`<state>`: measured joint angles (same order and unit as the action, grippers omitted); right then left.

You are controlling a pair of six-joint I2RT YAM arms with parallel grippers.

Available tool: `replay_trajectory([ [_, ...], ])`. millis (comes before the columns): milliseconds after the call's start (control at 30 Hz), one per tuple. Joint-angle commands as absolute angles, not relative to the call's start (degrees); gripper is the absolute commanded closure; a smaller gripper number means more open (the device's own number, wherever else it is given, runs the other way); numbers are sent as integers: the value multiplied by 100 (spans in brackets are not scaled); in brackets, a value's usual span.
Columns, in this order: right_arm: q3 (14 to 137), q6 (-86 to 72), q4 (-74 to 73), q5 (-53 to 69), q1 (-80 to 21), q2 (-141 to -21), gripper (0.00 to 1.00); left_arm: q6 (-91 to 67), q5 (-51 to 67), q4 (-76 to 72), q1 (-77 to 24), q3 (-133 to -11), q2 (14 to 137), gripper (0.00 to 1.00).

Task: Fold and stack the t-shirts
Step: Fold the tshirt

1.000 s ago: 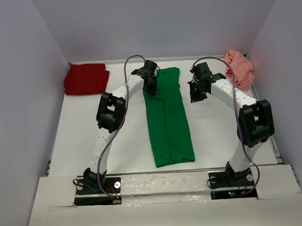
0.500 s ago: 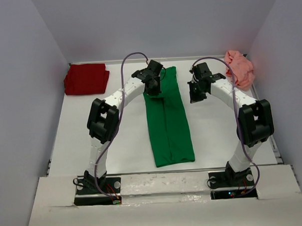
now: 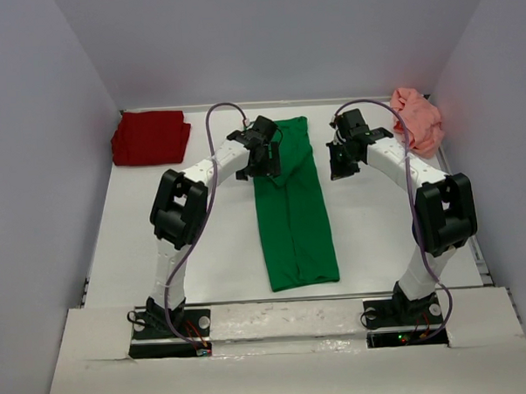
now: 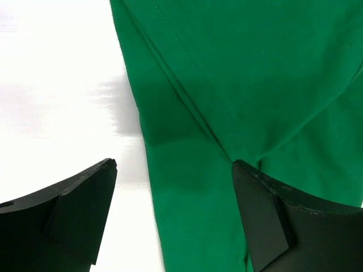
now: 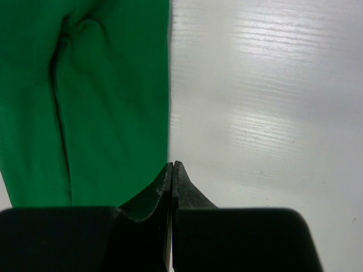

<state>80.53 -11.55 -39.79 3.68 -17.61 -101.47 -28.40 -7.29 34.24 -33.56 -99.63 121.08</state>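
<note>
Now the bright green t-shirt [image 3: 291, 204] is lying in the middle of the table [image 3: 160, 245] as a long narrow strip with its sides folded in, running from the far edge toward the near one. The dark red t-shirt [image 3: 149, 137] is sitting folded in the far left corner. The salmon pink t-shirt [image 3: 417, 119] is lying crumpled in the far right corner. Both are lying well apart from the green one.

The left jaws are standing wide apart and gripping nothing, hovering over the strip's left edge near its far end. In the left wrist view one fingertip [image 4: 74, 209] is hanging over bare table and the other over green cloth, with the flap's seam running between them. The right jaws are clenched tight and empty, hanging just beside the strip's right edge, over bare table.

Judging from this, the lengthwise fold is looking laid and the crosswise fold is coming up. Doing it well is probably meaning this:

- The right jaws are needing to part first.
- Each side is needing to pinch a far corner through every layer, so the tucked flaps are not sliding out.
- Both arms are then carrying the far end toward the near hem together, keeping the side edges lined up.
- Lifting unevenly is risking a skewed, wrinkled fold.
</note>
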Motion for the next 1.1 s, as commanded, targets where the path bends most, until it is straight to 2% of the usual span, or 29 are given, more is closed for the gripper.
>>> replay_trajectory([
  [0,8200,-1107,-3806,545,-1758,-10160,100,-2892,-1160,3419,-3322,-10230,11839,8],
  [67,8235,-1116,-3779,580,-1758,-10213,100,-2760,-1266,3428,-3270,-10537,11926,10],
  [167,8279,-1125,-3779,633,-1758,-10230,100,-2576,-968,3350,-3103,-11143,12146,21],
  [267,8297,-1134,-3779,624,-1811,-10152,100,-2059,-310,2737,-2883,-11434,12269,30],
  [333,8279,-1116,-3779,589,-1811,-10108,100,-1812,426,2453,-2673,-11644,12488,32],
  [533,8218,-1081,-3867,422,-1811,-9791,100,-1714,1081,2820,-2250,-12875,13629,51],
  [1067,8279,-1081,-3937,475,-1811,-9729,100,-1556,1169,2637,-2224,-12323,13834,50],
])
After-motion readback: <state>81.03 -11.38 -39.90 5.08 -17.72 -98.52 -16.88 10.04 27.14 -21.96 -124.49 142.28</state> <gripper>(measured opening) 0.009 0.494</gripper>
